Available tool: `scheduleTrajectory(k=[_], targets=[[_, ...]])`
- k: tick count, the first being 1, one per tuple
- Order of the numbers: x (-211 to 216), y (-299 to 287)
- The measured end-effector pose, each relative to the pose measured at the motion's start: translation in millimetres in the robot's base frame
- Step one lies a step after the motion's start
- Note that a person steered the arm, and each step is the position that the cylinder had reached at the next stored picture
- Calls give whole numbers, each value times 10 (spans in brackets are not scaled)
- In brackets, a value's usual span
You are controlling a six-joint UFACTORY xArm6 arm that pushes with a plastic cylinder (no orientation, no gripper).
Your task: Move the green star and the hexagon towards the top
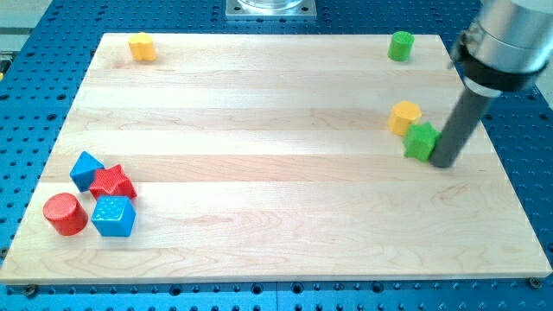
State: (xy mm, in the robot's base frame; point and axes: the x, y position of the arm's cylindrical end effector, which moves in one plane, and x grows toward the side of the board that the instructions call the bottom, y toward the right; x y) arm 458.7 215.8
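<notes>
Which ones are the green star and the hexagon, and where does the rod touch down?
green star (421, 141): camera view, its top face.
yellow hexagon (404, 113): camera view, its top face.
my tip (446, 162): camera view, the rod's lowest end, right of the star.

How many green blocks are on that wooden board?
2. One green cylinder sits near the view's top right; the green star lies lower on the right, beside the yellow hexagon, with my tip at its right. None seem hidden.
</notes>
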Motion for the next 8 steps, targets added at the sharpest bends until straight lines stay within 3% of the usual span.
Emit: scheduleTrajectory(k=[1,2,4,6,8], targets=[[-89,-189],[343,-350],[-730,-466],[-1434,-466],[-610,-691]])
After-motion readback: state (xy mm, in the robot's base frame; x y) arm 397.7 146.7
